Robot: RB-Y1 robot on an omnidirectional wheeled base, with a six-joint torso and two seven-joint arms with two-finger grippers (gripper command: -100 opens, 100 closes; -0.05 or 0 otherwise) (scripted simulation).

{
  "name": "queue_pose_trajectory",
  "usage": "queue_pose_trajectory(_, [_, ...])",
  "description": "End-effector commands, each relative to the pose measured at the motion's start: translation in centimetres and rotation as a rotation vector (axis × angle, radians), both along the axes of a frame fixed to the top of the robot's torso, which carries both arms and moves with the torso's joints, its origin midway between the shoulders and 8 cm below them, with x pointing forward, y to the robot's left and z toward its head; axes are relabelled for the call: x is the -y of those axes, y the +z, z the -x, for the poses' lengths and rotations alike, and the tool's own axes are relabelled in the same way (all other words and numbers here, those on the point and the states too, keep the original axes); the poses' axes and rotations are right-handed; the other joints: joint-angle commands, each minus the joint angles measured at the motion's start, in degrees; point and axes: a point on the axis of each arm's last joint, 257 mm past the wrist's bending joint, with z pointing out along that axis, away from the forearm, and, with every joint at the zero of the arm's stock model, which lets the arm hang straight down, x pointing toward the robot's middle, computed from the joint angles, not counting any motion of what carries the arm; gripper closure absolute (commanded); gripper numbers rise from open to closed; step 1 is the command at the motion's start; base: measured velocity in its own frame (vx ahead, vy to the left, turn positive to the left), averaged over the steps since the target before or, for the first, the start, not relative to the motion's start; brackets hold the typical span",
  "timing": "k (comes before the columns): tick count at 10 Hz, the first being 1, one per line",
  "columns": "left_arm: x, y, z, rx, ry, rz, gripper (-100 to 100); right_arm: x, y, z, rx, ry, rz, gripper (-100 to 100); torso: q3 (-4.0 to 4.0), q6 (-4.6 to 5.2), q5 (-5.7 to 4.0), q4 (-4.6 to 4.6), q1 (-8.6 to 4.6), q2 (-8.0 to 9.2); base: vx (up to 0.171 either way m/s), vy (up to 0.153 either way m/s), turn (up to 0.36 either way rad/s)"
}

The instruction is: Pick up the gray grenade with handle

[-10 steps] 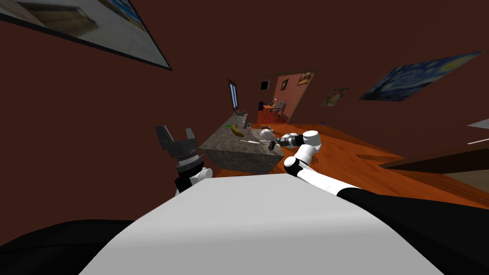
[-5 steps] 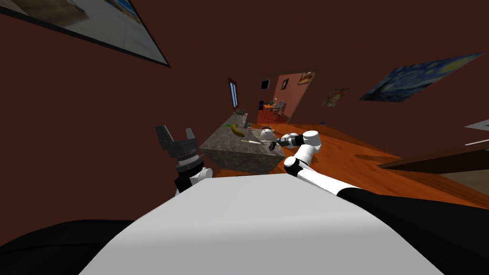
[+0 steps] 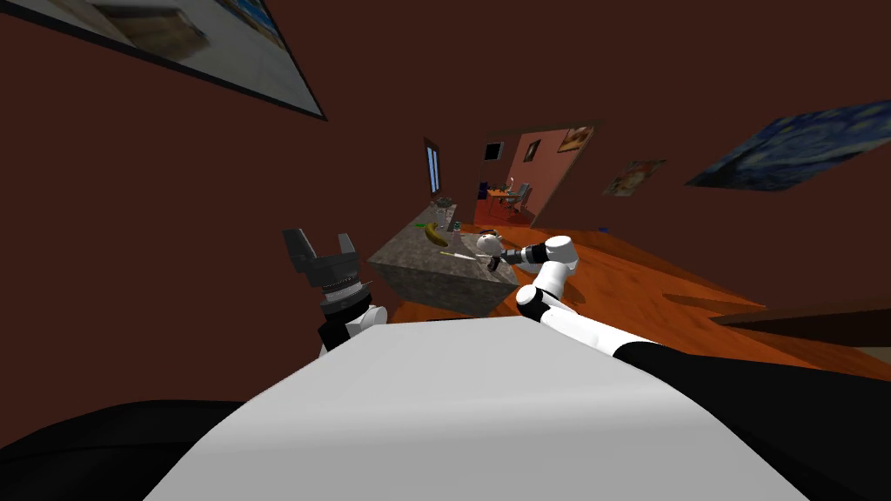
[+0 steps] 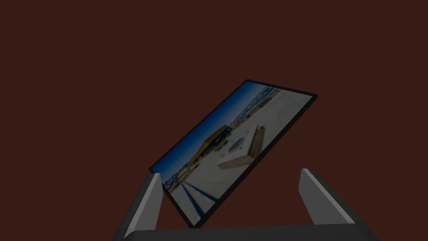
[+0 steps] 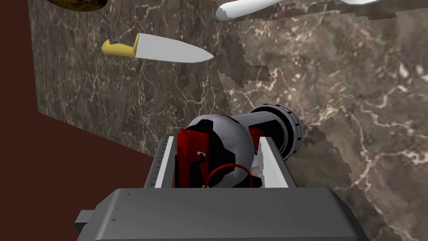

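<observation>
Two fingers of the right gripper clamp the gray grenade across its body for a firm hold (red ring nearest the palm), by the marble table edge, mid-frame in the head view. At centre-left the left gripper is wide open.

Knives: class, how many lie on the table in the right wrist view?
1. A yellow-handled knife lies on the table, beyond the grenade that the right gripper grips. A cut-off white thing past it could be another.
</observation>
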Motion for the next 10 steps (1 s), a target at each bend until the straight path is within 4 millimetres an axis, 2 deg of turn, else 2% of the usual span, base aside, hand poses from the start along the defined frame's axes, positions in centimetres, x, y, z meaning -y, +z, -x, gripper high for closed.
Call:
queue_pose_trajectory(1, [0.0,0.0,0.0,0.000,0.000,0.000,0,-0.4,0.2,-1.1,0.003,-0.030,0.018,100,0.00,0.00,0.00,0.00,0.00,0.00,-0.107,-0.147,0.108])
queue_pose_trajectory(6, [0.0,0.0,0.0,0.000,0.000,0.000,0,-1.6,0.4,-3.2,-0.011,-0.103,0.012,100,-0.11,-0.12,0.03,-0.03,0.19,-0.20,-0.093,-0.111,0.133])
queue_pose_trajectory(9, [0.0,0.0,0.0,0.000,0.000,0.000,0,-3.1,0.7,-5.1,0.003,-0.142,0.021,100,-0.09,-0.02,0.03,0.00,0.17,-0.20,-0.100,-0.113,0.141])
queue_pose_trajectory(10, [0.0,0.0,0.0,0.000,0.000,0.000,0,-3.1,0.8,-5.1,-0.005,-0.156,0.010,100,-0.07,-0.09,0.02,0.01,0.09,-0.17,-0.092,-0.112,0.102])
